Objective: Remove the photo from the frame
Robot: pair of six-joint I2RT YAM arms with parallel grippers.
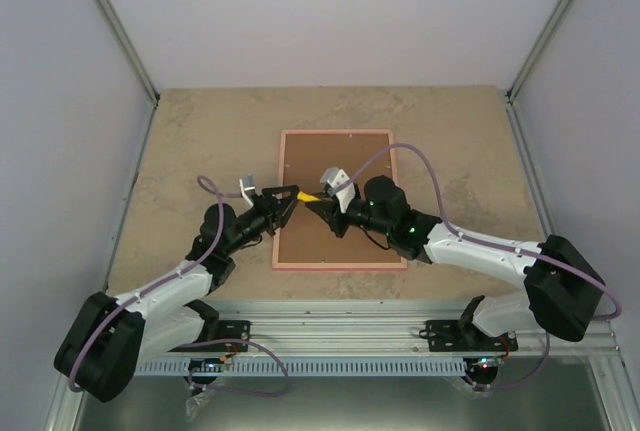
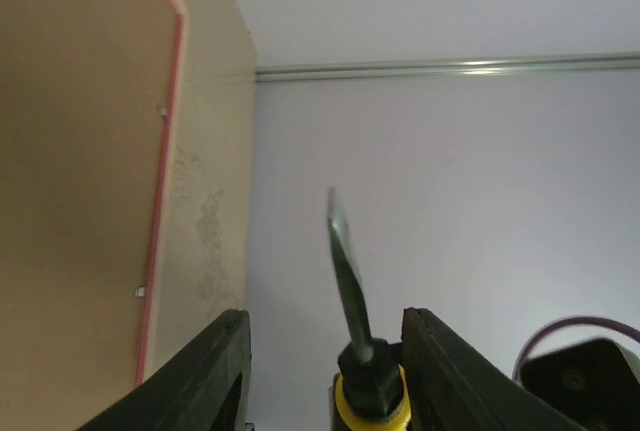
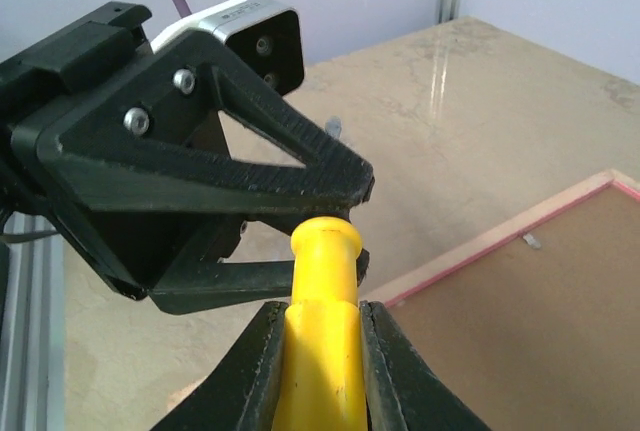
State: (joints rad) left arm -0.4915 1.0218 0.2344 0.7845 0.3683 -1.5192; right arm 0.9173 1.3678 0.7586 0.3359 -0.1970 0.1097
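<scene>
Our right gripper (image 3: 322, 336) clamped on the screwdriver (image 3: 325, 281), left gripper (image 3: 357, 223) slack, we should pull straight clear before prying tabs (image 3: 533, 242) on the frame (image 1: 337, 134)

One screwdriver (image 1: 311, 195) is counted, between two grippers, the left gripper (image 1: 293, 198) and the right gripper (image 1: 320, 203). One frame (image 1: 340, 151) is seen below them on one bench (image 1: 200, 141). Two metal tabs (image 2: 162, 108) are made out ahead of the left gripper.

Left gripper (image 2: 327, 316) parted — right gripper (image 3: 320, 313) clamped
</scene>
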